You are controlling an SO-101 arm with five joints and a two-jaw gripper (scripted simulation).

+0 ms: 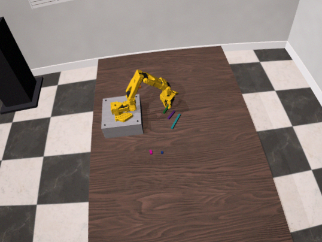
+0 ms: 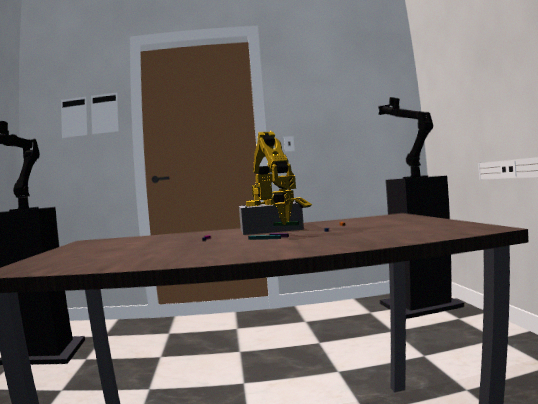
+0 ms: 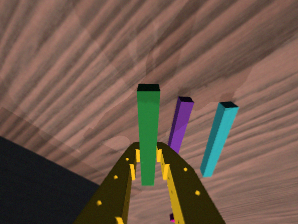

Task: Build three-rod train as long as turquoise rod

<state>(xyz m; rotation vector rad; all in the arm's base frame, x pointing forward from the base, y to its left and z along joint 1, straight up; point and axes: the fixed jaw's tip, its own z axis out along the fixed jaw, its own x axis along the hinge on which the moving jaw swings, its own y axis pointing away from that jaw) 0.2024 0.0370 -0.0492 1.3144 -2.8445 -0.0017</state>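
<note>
My gripper [image 1: 167, 105] is shut on the green rod [image 3: 148, 132], which sticks out from between the yellow jaws in the wrist view. In the top view the green rod [image 1: 165, 110] hangs just above the table, left of the purple rod [image 1: 171, 114]. The purple rod [image 3: 180, 124] lies flat beside the turquoise rod [image 1: 176, 121], roughly parallel to it; the turquoise rod also shows in the wrist view [image 3: 219, 138]. A magenta rod [image 1: 151, 151] and a blue rod [image 1: 162, 152] lie apart nearer the front. An orange rod [image 2: 342, 223] lies behind the arm.
The arm stands on a grey base block [image 1: 121, 120] at the left of the wooden table. Black arms on pedestals [image 2: 419, 200] stand off the table.
</note>
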